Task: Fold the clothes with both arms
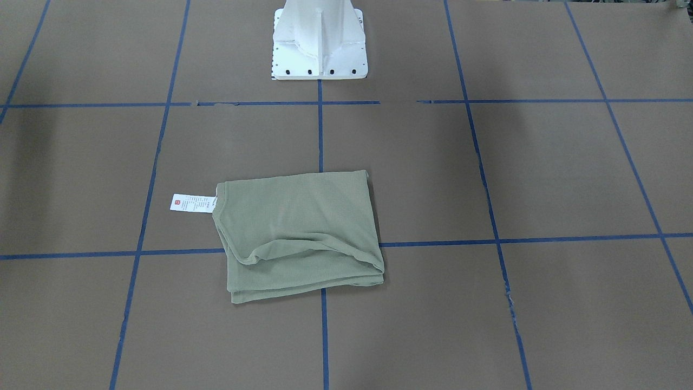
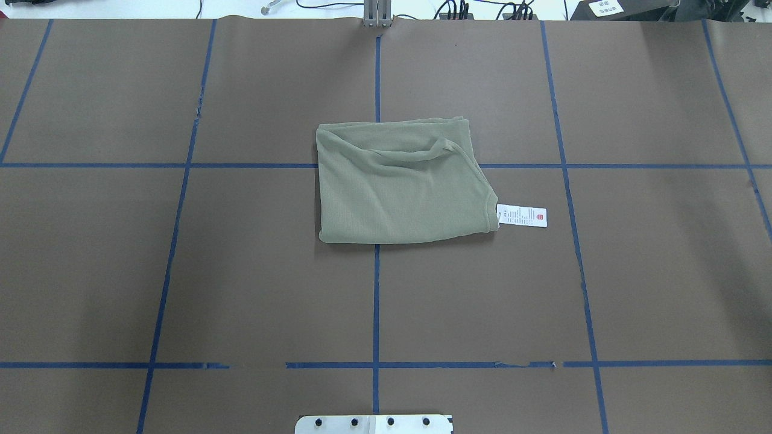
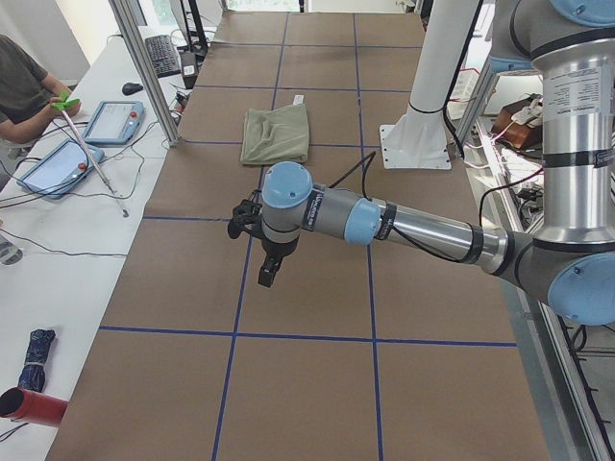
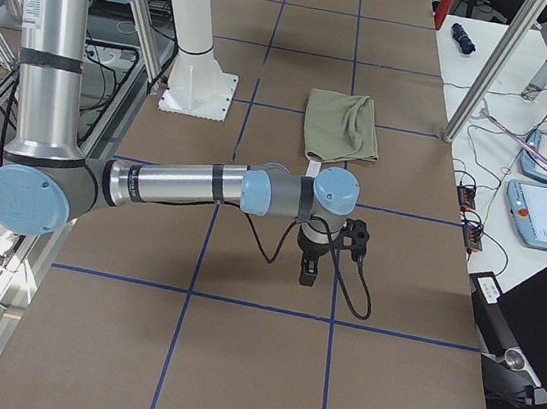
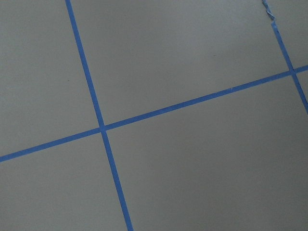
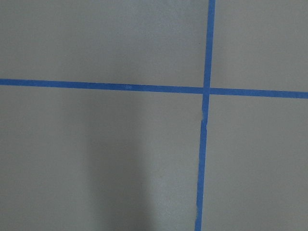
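Note:
The sage-green shirt (image 2: 398,187) lies folded into a compact rectangle near the middle of the brown table, its white hang tag (image 2: 522,216) sticking out on one side. From across the table the same shirt (image 1: 298,233) shows a rumpled fold along its near edge, with the tag (image 1: 192,203) on the left. Both arms hang over bare table far from the shirt. The left gripper (image 3: 269,274) shows only in the left side view and the right gripper (image 4: 308,270) only in the right side view. I cannot tell if either is open or shut. Both wrist views show only table and blue tape.
The white base block (image 1: 319,59) stands at the robot's edge of the table. Blue tape lines (image 2: 376,301) grid the brown surface. A person (image 3: 24,86) sits at a side bench with tablets (image 3: 110,120). Cables lie along the same bench.

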Robot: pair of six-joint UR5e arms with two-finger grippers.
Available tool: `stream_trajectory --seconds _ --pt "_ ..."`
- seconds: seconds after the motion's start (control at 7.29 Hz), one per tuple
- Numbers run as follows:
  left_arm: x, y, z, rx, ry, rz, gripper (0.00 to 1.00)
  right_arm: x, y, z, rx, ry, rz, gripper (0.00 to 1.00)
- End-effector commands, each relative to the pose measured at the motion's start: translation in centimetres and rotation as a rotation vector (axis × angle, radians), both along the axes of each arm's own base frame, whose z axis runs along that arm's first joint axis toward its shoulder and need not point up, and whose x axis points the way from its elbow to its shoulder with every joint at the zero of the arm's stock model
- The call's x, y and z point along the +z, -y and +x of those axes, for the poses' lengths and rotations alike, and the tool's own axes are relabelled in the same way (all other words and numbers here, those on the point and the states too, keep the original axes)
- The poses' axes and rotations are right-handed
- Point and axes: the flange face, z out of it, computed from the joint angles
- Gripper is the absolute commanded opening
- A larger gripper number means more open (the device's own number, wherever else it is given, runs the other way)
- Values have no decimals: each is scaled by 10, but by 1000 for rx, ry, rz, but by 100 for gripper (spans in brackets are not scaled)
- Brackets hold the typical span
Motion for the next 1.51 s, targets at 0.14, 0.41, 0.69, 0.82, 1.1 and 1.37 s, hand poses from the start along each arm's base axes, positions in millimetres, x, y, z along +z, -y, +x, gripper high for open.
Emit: stream_trajectory --seconds 0.14,0.41,0.69,0.82,1.1,1.37 --pt "-3 2 1 3 -2 11 100 4 -3 0 -2 0 -9 100" --pt "-4 2 2 6 1 15 100 7 -6 -2 -3 24 -22 100" --pt "6 10 3 8 2 -3 100 -22 -7 -6 -14 93 32 100" --pt "5 11 3 9 -1 -1 100 -19 -8 -6 -14 95 23 100" --pt "2 12 4 9 -6 4 100 -15 -8 -6 -13 90 17 100" --pt "-6 16 4 9 -4 20 100 -18 -9 -5 -13 95 24 100"
